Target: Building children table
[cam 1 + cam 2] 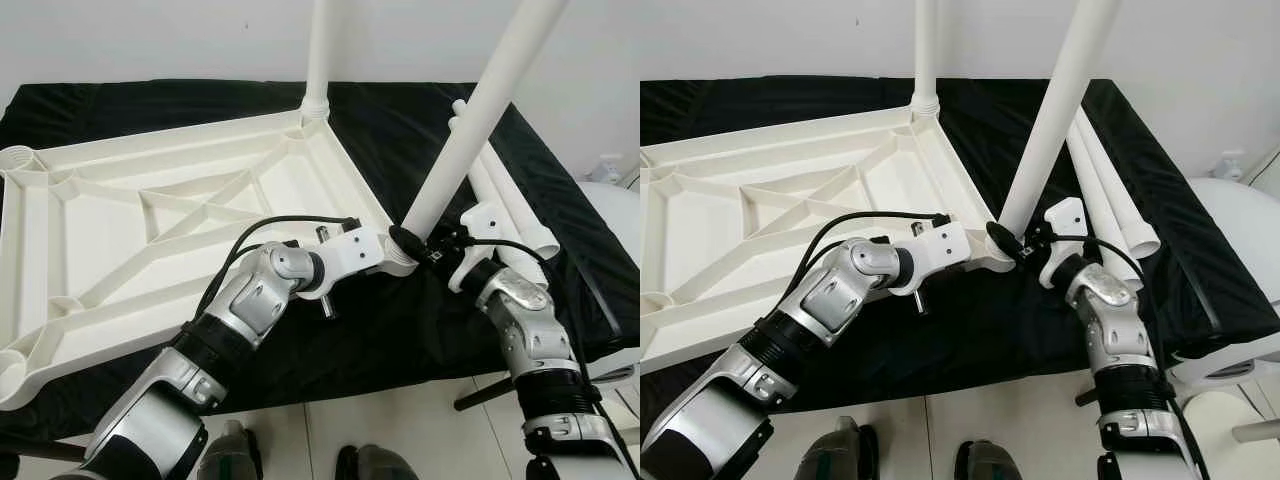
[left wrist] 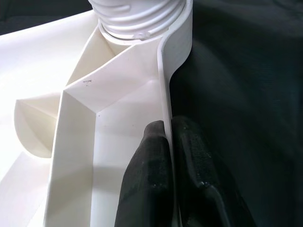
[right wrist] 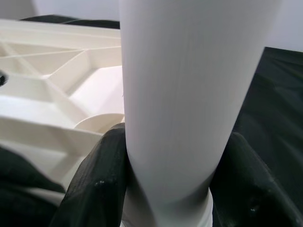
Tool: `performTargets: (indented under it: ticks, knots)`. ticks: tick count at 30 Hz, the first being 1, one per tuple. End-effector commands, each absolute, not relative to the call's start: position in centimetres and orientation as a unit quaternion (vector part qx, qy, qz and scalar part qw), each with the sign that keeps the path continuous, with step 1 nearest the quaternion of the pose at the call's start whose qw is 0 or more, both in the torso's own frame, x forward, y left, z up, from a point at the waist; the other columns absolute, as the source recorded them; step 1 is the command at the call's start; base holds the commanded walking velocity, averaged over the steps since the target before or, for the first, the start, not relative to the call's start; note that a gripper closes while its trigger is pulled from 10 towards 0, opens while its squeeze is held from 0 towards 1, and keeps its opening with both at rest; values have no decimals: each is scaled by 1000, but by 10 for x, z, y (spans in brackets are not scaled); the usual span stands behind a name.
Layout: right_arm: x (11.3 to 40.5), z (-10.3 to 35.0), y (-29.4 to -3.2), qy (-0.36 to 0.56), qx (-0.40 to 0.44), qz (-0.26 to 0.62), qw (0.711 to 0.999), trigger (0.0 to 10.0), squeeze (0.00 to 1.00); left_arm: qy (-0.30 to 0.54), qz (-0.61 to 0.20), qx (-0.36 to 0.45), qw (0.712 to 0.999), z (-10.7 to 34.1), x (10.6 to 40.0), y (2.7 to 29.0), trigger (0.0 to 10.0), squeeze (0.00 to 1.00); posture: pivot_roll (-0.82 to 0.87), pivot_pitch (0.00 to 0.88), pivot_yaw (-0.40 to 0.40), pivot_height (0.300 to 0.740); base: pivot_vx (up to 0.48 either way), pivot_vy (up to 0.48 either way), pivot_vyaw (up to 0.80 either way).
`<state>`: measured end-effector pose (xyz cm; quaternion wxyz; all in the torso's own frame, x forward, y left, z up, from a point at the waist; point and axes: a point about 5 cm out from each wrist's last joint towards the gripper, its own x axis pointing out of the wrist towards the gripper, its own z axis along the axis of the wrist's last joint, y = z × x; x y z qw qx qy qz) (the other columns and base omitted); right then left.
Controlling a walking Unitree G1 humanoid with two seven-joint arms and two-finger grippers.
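Threading a white leg (image 1: pixel 470 130) into the near right corner socket (image 1: pixel 400 262) of the upturned tabletop (image 1: pixel 150 230), lying ribs-up on a black cloth (image 1: pixel 420 330). Right gripper (image 1: pixel 432 248) clamped round the leg's base just above the socket, 1 finger (image 3: pixel 94 184) on each side of the tube. Left gripper (image 2: pixel 168 156) pinching the tabletop's thin side wall close to that corner, 1 finger inside the rim and 1 outside, steadying the slab. Leaning rightward, the leg, not yet upright. 1 leg (image 1: pixel 318 50) already standing in the far corner socket; 2 or 3 spares (image 1: pixel 510 200) lying on the cloth to the right, just beside the right arm.

Likely light, hollow and stiff, both tube and top: smooth moulded plastic, so probably slippery under a twist and prone to cross-threading if turned while tilted. Best hold judged low on the tube, near the thread, as now; higher up would lever the leg sideways. Thin wall under the left gripper looks able to flex, so firm but not crushing pressure seems wise.

Room: tabletop's right edge close to the spares, cloth edge near the robot's body, a white rounded object (image 1: pixel 615 200) beyond the far right. Open space above for straightening the leg; little to the right.
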<state>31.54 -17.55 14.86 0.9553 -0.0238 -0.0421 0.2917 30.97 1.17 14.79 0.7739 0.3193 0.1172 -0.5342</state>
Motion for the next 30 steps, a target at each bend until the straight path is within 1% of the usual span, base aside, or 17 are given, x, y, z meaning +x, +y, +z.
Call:
performTargets:
  ticks: [1, 6, 9, 11, 16, 17, 19, 22, 30]
  knots:
    - [315, 158, -164, -68, -13, 286, 956, 10000, 0, 82, -556, 324, 761, 157, 303, -2, 10000, 0, -35, 57, -31, 740, 0, 0, 0]
    - [312, 159, -153, -74, -5, 269, 960, 10000, 0, 82, -558, 324, 760, 156, 302, -3, 10000, 0, -36, 53, -35, 740, 0, 0, 0]
    - [312, 161, -147, -79, 14, 230, 970, 10000, 0, 82, -559, 324, 759, 155, 301, -4, 10000, 0, -35, 50, -37, 740, 0, 0, 0]
    - [312, 161, -146, -79, 21, 223, 971, 10000, 0, 82, -559, 324, 759, 155, 301, -4, 10000, 0, -35, 50, -37, 740, 0, 0, 0]
    - [312, 158, -139, -75, 51, 165, 982, 10000, 0, 82, -560, 325, 758, 155, 300, -4, 10000, 0, -31, 47, -39, 740, 0, 0, 0]
    - [312, 158, -139, -75, 51, 165, 982, 10000, 0, 82, -560, 325, 758, 155, 300, -4, 10000, 0, -31, 47, -39, 740, 0, 0, 0]
    - [311, 154, -132, -68, 50, 125, 989, 10000, 0, 82, -559, 325, 758, 155, 300, -4, 10000, 0, -31, 45, -41, 740, 0, 0, 0]
    - [311, 152, -126, -62, 48, 98, 992, 10000, 0, 82, -559, 324, 759, 155, 301, -4, 10000, 0, -31, 45, -43, 740, 0, 0, 0]
    - [311, 157, -114, -71, 49, 35, 996, 10000, 0, 82, -559, 323, 759, 155, 300, -5, 10000, 0, -29, 51, -46, 740, 0, 0, 0]
